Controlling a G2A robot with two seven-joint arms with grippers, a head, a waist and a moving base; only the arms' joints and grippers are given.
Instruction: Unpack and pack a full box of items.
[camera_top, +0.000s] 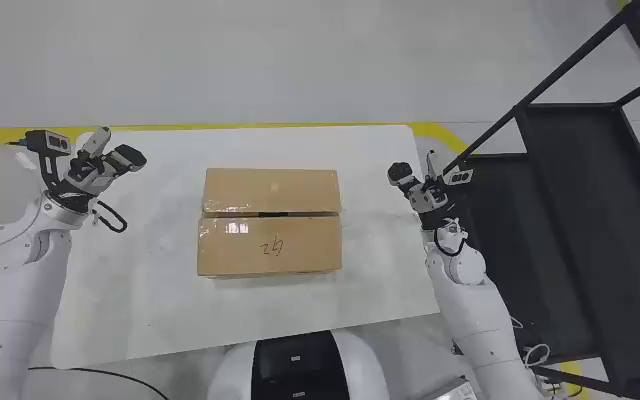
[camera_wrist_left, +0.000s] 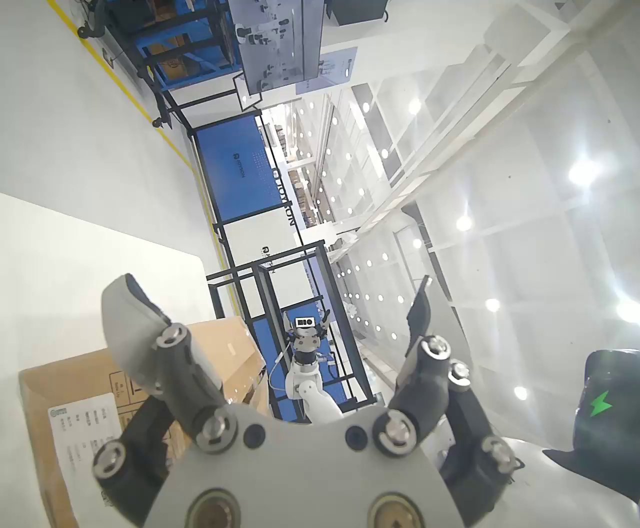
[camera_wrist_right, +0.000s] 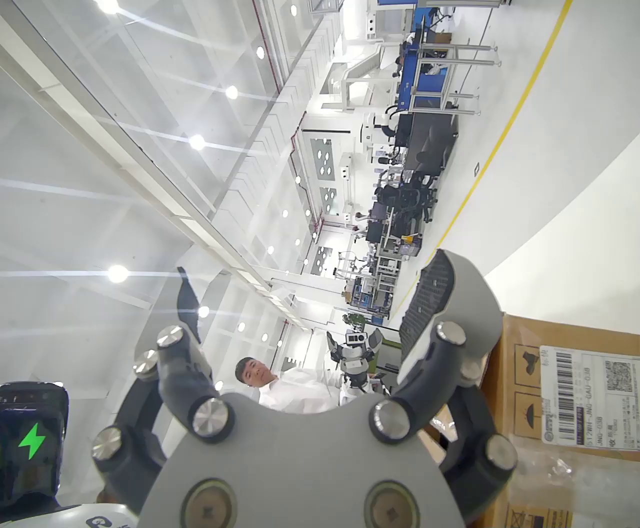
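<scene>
The left fingers (camera_wrist_left: 131, 320) are spread wide with nothing between them, one pale and padded, the other dark. The right fingers (camera_wrist_right: 450, 300) are just as wide and just as empty, the ribbed pad of one facing inward. Both sets point up and across the worktop rather than down at it, which reads as a ready pose: each can drop onto a flap edge without first having to let go of anything.

In the top view the two arms sit at opposite ends of the brown cardboard box (camera_top: 270, 235), well apart from it and touching nothing. That spacing probably keeps the box open to the camera above.

The box lies flat near the middle of the white worktop (camera_top: 150, 290). Its two top flaps are folded shut and meet along a seam down its length, with a glossy strip of clear tape (camera_top: 232, 228) on the nearer flap. A printed label shows on each end face. Judged from this, unpacking has not begun, and the flaps must be parted first

A dark metal rack (camera_top: 560, 200) stands just beside the worktop on the right arm's side
</scene>
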